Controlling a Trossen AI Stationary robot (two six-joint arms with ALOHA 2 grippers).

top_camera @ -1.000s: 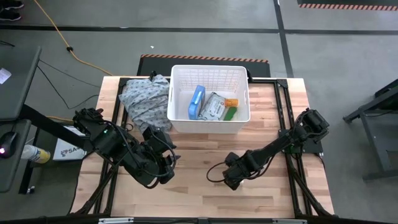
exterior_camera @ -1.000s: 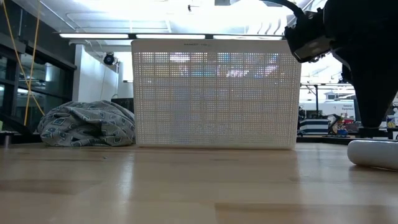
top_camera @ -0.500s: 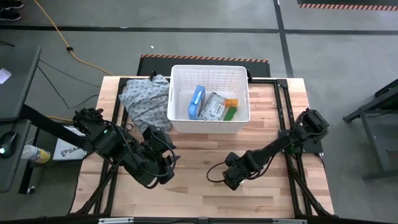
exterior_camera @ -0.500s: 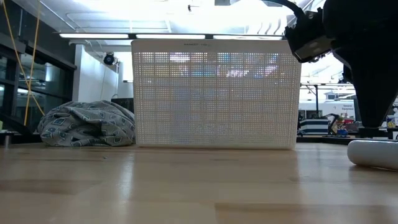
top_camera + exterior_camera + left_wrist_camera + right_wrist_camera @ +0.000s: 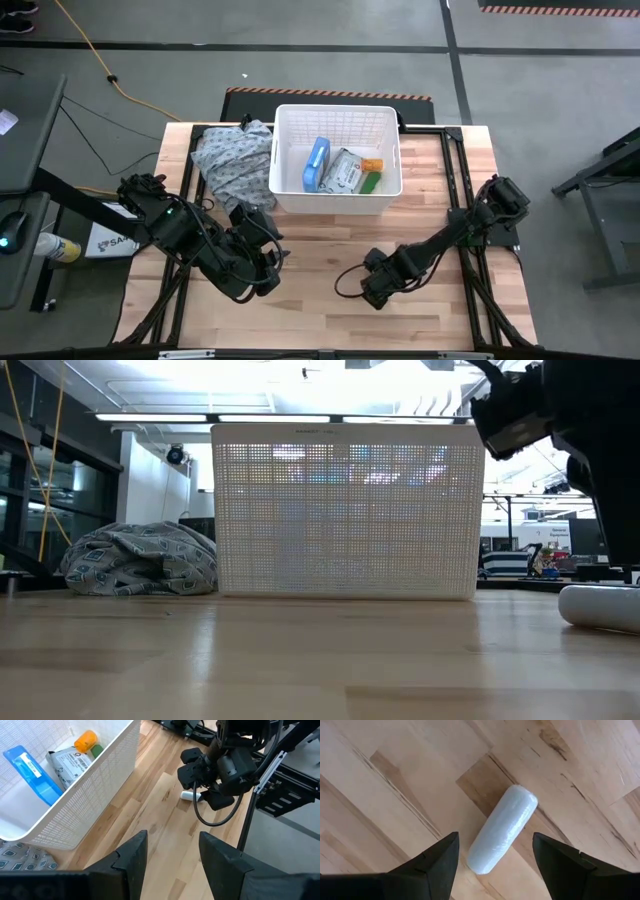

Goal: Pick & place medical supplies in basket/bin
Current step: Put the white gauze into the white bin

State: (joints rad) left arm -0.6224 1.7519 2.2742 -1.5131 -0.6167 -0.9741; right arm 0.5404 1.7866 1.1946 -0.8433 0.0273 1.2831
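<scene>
Only the right wrist view shows right gripper point(image 5: 494, 857) spread astride white tube point(image 5: 503, 828); overhead hides it.

You cannot find the white tube point(image 5: 600, 607) in the high view: the right arm covers it. In the low view its far end runs off the picture's edge. The basket point(image 5: 345, 510) wall hides everything inside it there. In the left wrist view, the tube point(image 5: 190, 795) is partly behind the right gripper point(image 5: 197, 782), and the cloth point(image 5: 20, 857) is cut off at the corner.
</scene>
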